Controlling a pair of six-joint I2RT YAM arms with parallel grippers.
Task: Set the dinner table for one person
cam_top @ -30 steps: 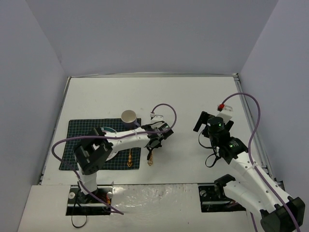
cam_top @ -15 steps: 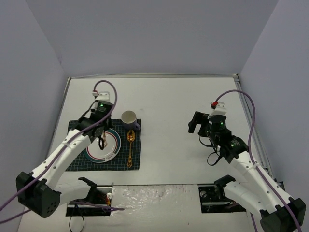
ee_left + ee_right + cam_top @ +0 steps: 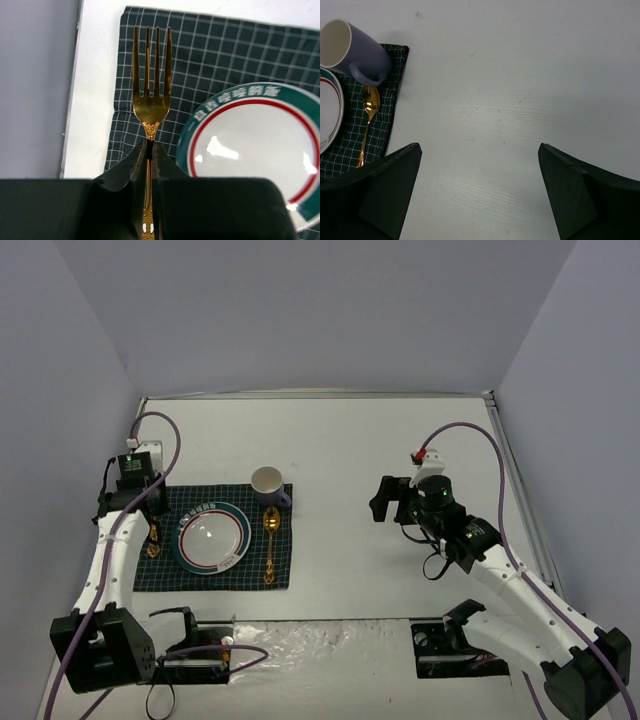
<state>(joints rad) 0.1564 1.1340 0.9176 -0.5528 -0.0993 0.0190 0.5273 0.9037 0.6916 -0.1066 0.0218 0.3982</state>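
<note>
I see the left pincer clamped on the gold fork, tines over the checked cloth beside the plate. The right pincer gapes wide above the white tabletop carrying that cloth.

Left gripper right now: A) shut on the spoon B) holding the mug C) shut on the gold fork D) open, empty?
C: the left gripper is clamped on the handle of the fork, tines out over the checked cloth beside the plate; the spoon lies on the cloth past the plate.
</note>
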